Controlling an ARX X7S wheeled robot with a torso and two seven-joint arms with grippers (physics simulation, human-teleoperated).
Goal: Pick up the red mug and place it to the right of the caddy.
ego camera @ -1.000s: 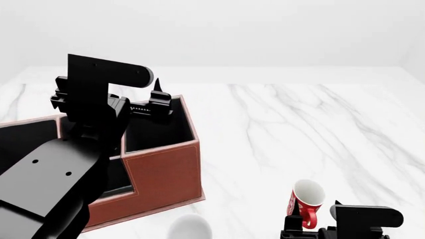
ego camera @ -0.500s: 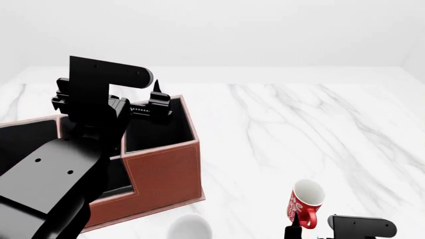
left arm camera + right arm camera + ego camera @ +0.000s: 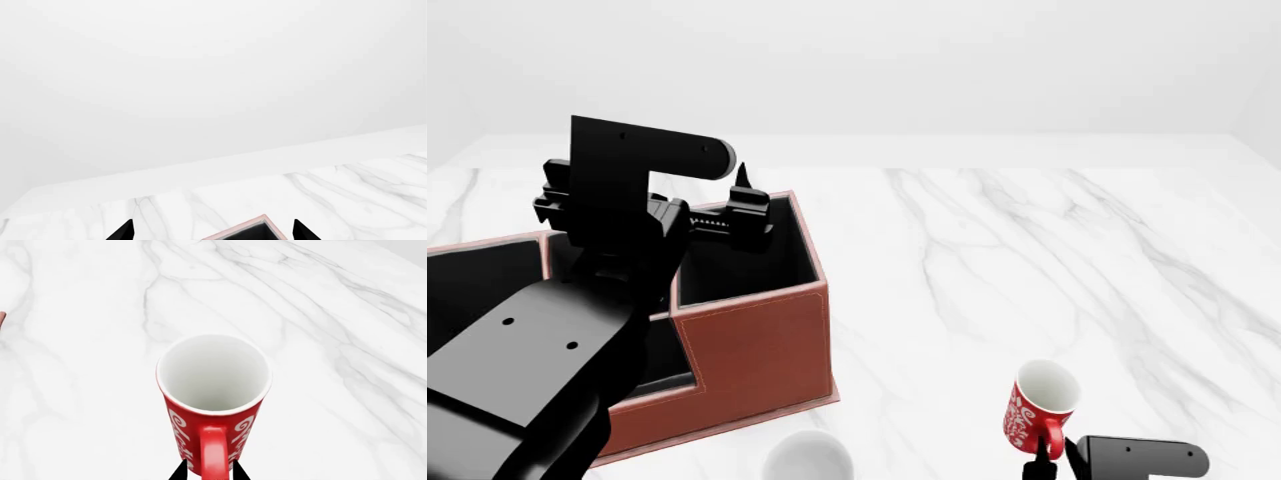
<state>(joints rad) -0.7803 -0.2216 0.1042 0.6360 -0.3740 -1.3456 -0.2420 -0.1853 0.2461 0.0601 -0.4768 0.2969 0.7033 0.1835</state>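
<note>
While viewed from the right wrist camera, right gripper seen as two dark jaw tips set close either side of the red handle of the red mug, narrowly parted; actual pressure on the handle could not be confirmed, so grip state left undecided. Mug mouth faced the wrist camera, white inside, white swirls on the red wall. In the head view, same mug found tilted, mouth turned up and away from the robot, handle pointing down toward the right gripper at the frame's lower edge; whether the mug rested on the counter or hung clear of it could not be told. Mug positioned well to the right of the caddy, with bare white marble between them.

Left gripper noted raised over the caddy's taller rear section, jaws spread wide and holding nothing; only their two black tips showed in the left wrist view, with one corner of the caddy visible between them. Left arm covered much of the caddy's left part in the head view. Black-lined compartments seen inside the caddy's reddish-brown walls. Rim of a white mug recorded at the lower edge, just in front of the caddy's near right corner.
</note>
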